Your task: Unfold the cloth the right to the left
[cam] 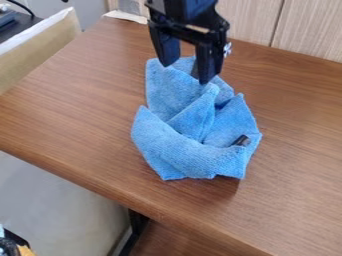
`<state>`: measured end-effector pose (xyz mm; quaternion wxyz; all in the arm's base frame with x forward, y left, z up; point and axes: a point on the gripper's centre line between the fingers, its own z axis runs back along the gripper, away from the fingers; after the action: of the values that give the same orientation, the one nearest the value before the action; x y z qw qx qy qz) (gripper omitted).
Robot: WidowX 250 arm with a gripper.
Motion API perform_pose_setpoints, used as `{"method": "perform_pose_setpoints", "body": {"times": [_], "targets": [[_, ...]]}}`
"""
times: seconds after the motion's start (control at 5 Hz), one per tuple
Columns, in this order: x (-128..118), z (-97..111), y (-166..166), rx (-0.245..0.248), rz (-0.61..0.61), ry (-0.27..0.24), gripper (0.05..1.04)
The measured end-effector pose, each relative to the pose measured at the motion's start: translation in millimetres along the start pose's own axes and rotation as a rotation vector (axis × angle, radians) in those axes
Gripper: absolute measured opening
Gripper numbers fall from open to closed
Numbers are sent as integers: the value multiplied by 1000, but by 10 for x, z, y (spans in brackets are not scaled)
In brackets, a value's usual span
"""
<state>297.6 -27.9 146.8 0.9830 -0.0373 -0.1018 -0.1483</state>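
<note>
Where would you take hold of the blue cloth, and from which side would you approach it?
I would pinch the upper tip of the middle fold of the blue cloth, bringing the end effector down from above. That fold seems to stand up as a narrow peak, easier to straddle than the broad lower band.

The hand (pixel 187 73), fingers apart, hangs over the crumpled blue cloth (pixel 190 147).

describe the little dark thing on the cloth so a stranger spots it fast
On the brown wooden table lies a crumpled blue cloth. Near its lower right edge is the small dark piece, short and stubby against the blue, away from the black gripper.
</note>
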Motion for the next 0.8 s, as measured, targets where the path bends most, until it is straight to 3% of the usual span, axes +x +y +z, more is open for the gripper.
{"method": "perform_pose_setpoints", "body": {"times": [0.2, 0.4, 0.8], "targets": [[-43, -142, -14, 64, -109, 39, 1000], [-65, -235, -28, 92, -167, 44, 1000], [-66, -465, -142, 78, -215, 80, 964]]}}
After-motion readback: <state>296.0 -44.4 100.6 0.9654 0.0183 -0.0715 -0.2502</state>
